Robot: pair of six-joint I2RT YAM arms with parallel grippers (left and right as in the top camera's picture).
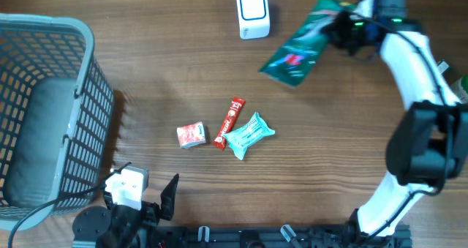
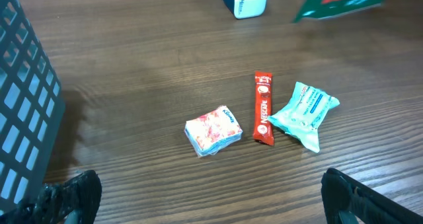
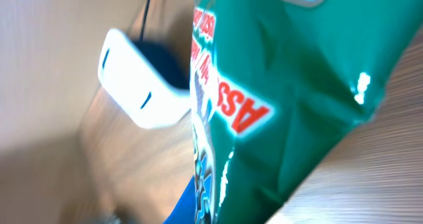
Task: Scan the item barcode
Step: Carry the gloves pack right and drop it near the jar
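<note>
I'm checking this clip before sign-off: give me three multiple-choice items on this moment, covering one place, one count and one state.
1. Where does the basket stand?
A) far left
B) far right
C) centre

2. How many small items lie loose in the centre?
A) one
B) five
C) three

3. The right pincer is:
A) open and empty
B) shut on the green bag
C) resting in the basket

Answers:
1 A: the overhead view shows it at the left edge.
2 C: only a tissue pack, a red stick and a teal packet lie there.
3 B: the bag hangs at that arm's end, beside the scanner.
</note>
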